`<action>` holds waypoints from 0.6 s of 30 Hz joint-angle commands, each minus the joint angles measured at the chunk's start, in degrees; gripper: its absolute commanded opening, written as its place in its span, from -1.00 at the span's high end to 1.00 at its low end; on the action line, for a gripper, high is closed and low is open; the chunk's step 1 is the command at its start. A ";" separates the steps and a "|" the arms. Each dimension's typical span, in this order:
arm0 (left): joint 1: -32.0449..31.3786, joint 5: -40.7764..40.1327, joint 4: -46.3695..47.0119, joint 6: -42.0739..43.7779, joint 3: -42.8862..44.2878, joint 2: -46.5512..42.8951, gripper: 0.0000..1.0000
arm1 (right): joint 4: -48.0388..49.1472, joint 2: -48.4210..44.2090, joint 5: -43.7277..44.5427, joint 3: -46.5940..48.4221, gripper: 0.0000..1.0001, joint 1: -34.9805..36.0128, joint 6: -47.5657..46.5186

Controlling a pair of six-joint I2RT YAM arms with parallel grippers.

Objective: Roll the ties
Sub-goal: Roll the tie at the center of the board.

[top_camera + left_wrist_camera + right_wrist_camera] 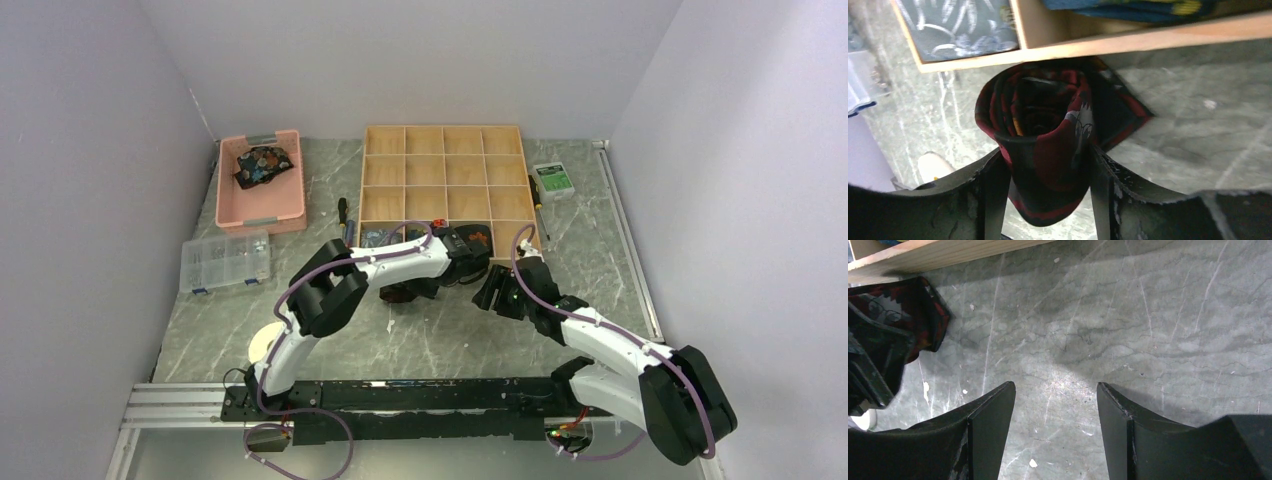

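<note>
A black-and-maroon tie (1048,125), rolled into a loose coil, rests on the marble table just in front of the wooden box (1148,37). My left gripper (1045,155) is open around this roll, one finger on each side. In the top view the roll (405,292) sits under the left gripper (420,288). The roll's edge also shows in the right wrist view (923,310). My right gripper (1055,390) is open and empty over bare table, just right of the roll (490,292). A grey-blue tie (958,25) and a dark blue tie (1128,7) lie in the box's front compartments.
The gridded wooden box (443,127) stands at the back centre. A pink bin (260,212) at the back left holds a bundled tie (263,163). A clear parts case (227,262), a screwdriver (342,210) and a small green-and-white pack (552,180) lie around the box.
</note>
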 commanded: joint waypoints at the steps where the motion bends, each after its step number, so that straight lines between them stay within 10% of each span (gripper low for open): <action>1: -0.86 7.03 6.80 1.23 -0.74 -1.76 -0.21 | 0.47 -1.12 -0.09 -0.41 -0.30 -0.42 -0.58; 18: 3.42 16.20 22.00 3.18 -15.60 -20.53 -0.50 | 3.25 -1.87 -8.84 1.70 -0.45 -0.47 -1.49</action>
